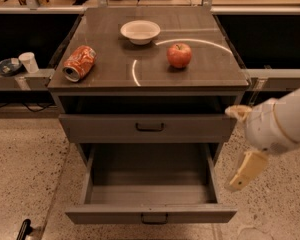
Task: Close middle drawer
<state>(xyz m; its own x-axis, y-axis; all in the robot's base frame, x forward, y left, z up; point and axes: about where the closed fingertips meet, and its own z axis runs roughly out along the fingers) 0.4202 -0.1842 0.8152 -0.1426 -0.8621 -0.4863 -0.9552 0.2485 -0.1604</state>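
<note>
The middle drawer [151,215] is pulled far out of the grey-brown cabinet, low in the camera view. It is a wide shallow box, empty inside, with a small dark handle [154,218] at the centre of its front. The upper drawer front [149,128] sits above it, nearly flush, with a dark gap under the cabinet top. The lowest drawer is out of view. My gripper [245,170] hangs on the white arm at the right, just outside the open drawer's right side wall and slightly above it, apart from it.
On the cabinet top [205,69] lie an orange soda can on its side [79,63], a white bowl [140,31] and a red apple [179,55]. A shelf at the left holds a white cup [28,62]. Speckled floor surrounds the cabinet.
</note>
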